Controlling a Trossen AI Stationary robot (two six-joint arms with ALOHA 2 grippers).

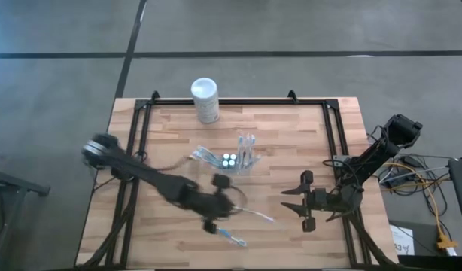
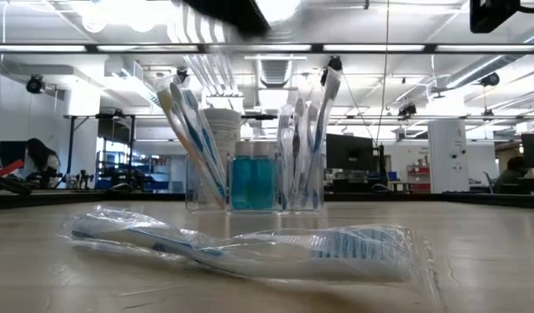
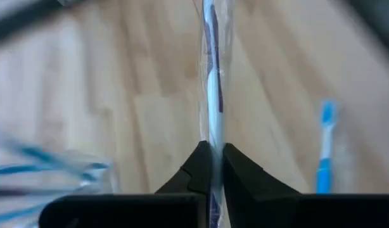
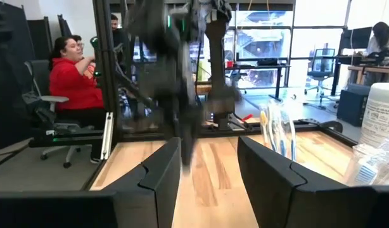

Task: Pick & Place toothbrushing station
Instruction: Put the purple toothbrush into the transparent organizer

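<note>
Wooden slatted table (image 1: 171, 143) stands on grey floor (image 1: 58, 75) in a lab.

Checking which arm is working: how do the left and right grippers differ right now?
The left gripper is shut on a wrapped toothbrush over the table's front middle; the right gripper is open and empty. The left arm reaches far inward; the right waits near the table's right edge. Both have dark fingers.

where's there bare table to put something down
Bare wood: the far right corner between the clear holder and the right jaws, and the far left corner beside the white canister. Crowded: the middle and near side, where the left jaws, shut on a wrapped toothbrush, work near a loose toothbrush.
</note>
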